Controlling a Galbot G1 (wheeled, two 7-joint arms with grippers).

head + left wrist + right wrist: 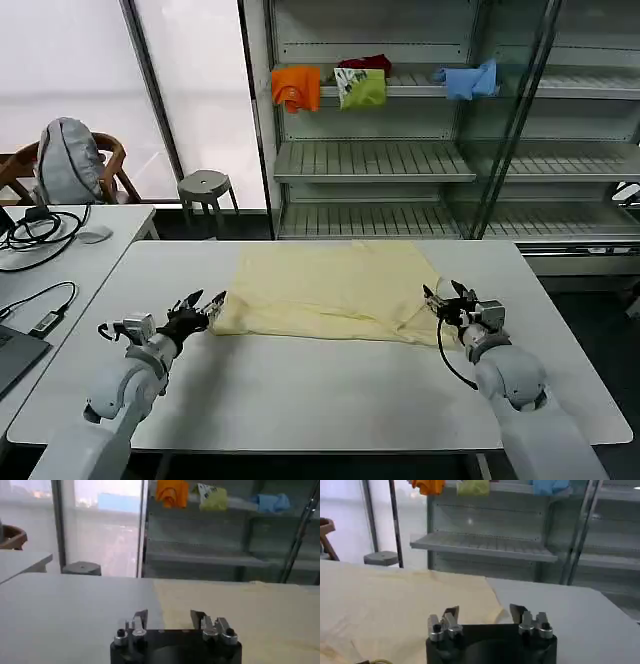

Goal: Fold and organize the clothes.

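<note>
T-shirt (330,290) on table (300,400), between left hand (205,308) and right hand (445,298)

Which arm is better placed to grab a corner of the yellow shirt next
Left, marginally. The open left pincer sits right at the T-shirt's near corner; the open right pincer is over rumpled fabric.

white table (330,390) carries a flat pale yellow t-shirt (330,290).

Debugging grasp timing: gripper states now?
Left gripper: open, empty, at the T-shirt edge.
Right gripper: open, empty, at its opposite edge.
</note>
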